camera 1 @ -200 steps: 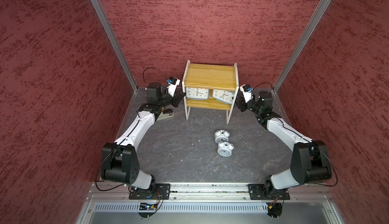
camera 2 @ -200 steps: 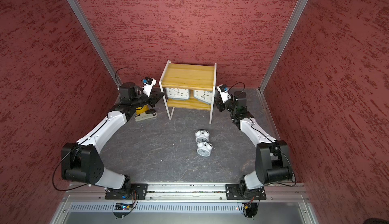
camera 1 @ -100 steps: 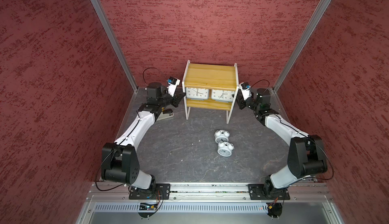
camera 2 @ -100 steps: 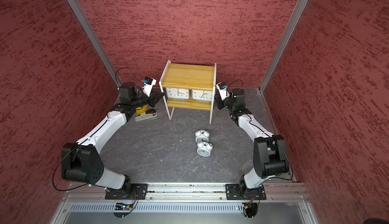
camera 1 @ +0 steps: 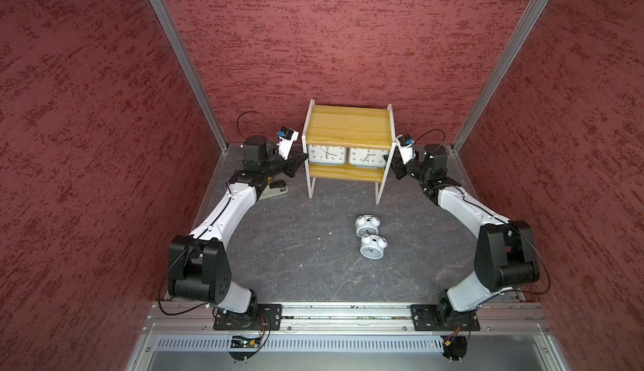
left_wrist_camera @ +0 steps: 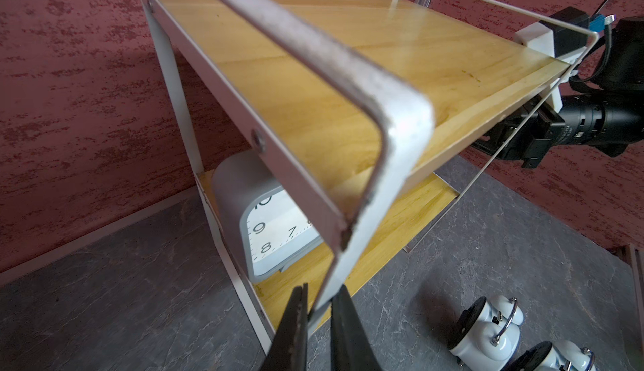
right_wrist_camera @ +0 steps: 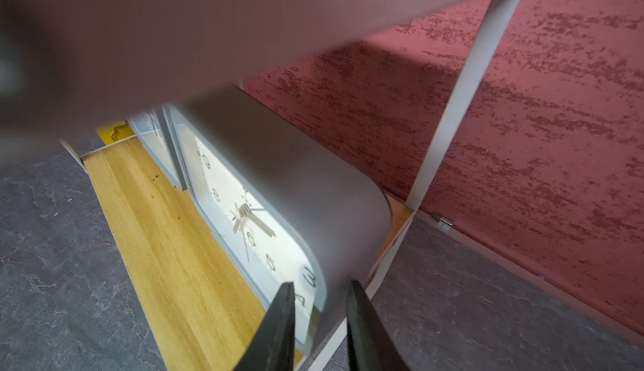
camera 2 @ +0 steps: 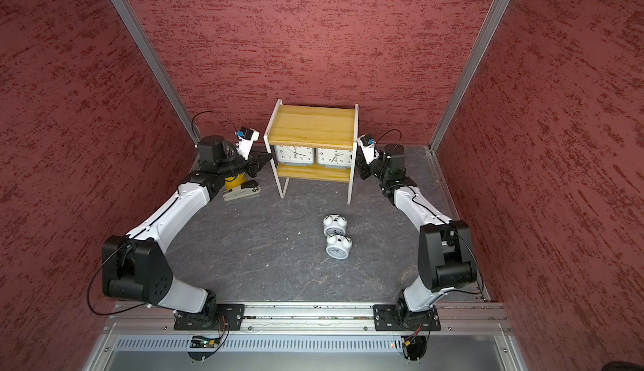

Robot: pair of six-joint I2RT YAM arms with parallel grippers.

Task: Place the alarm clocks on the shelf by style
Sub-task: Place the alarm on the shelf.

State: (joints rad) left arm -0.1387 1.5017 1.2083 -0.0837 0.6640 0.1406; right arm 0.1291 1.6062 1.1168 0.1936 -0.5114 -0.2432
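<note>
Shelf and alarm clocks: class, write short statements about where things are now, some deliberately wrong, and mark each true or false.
1. Both grey rectangular clocks stand on the lower board of the shelf. True.
2. The top board holds a clock. False: it is bare.
3. The two white twin-bell clocks rest on the table, in front of the shelf. True.
4. The left tool hangs clear of the shelf. False: its fingers clamp the shelf's front leg.

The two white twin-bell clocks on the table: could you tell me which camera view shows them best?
Either top view: both twin-bell clocks appear whole, faces visible, nothing in front. The left wrist view catches only their backs, one cropped at the edge. The right wrist view misses them.
</note>
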